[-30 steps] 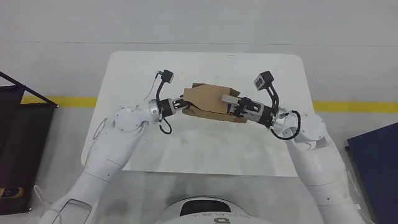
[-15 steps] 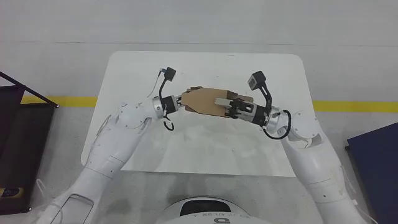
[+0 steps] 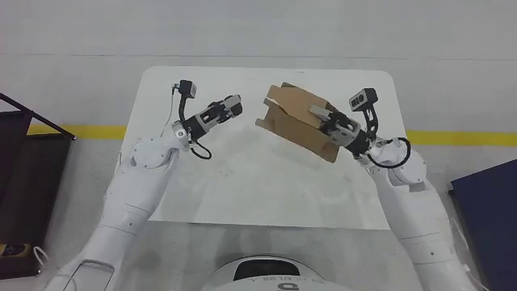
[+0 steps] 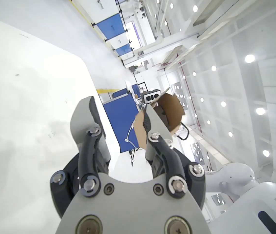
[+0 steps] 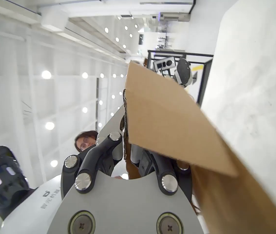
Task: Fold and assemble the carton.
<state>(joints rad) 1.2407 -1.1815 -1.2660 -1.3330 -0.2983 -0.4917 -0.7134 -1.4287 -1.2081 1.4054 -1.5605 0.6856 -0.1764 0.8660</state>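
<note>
The brown cardboard carton (image 3: 292,116) hangs tilted above the back right of the white table (image 3: 242,186), its flaps partly open. My right gripper (image 3: 325,119) is shut on a panel at its right end; in the right wrist view the carton (image 5: 167,120) covers the fingers, which pinch a cardboard edge at the gripper (image 5: 128,137). My left gripper (image 3: 231,104) is open and holds nothing, a short way left of the carton and apart from it. In the left wrist view the gripper (image 4: 120,115) has its fingers spread, with the carton (image 4: 170,109) farther off behind one fingertip.
A black frame (image 3: 28,141) stands on the floor left of the table. A dark blue panel (image 3: 493,202) lies at the right. A yellow floor line (image 3: 452,138) runs beneath the table. The table's front half is bare.
My left gripper has let go of the carton and drawn back to the left, now open. The right gripper has carried the carton right and tilted it.
</note>
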